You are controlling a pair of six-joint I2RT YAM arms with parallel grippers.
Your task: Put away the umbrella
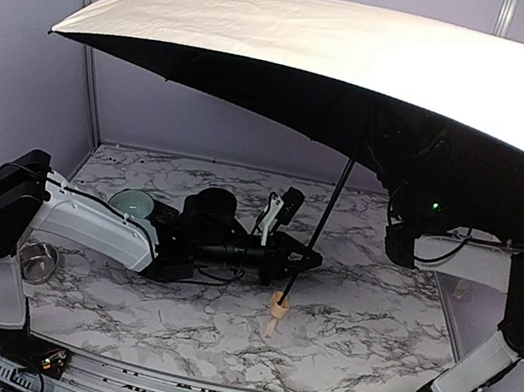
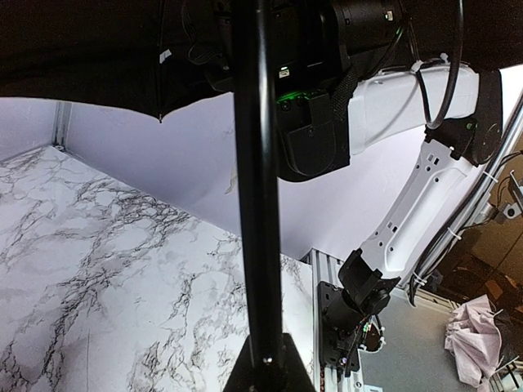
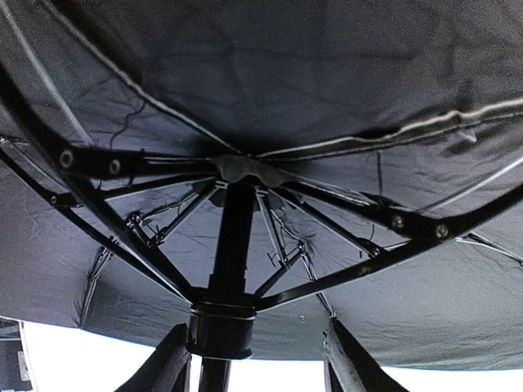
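Across the upper frame, one umbrella [image 1: 368, 52] is spread open, its single shaft [image 1: 325, 212] slanted down to the tan handle [image 1: 278, 309] at lower centre. Just above the handle the shaft is clamped by the left gripper [image 1: 293, 260]. Under the canopy, the right gripper [image 3: 255, 331] is held apart astride the runner [image 3: 219, 327]. One bowl [image 1: 132, 202] and one metal cup [image 1: 39, 261] are seen at left.
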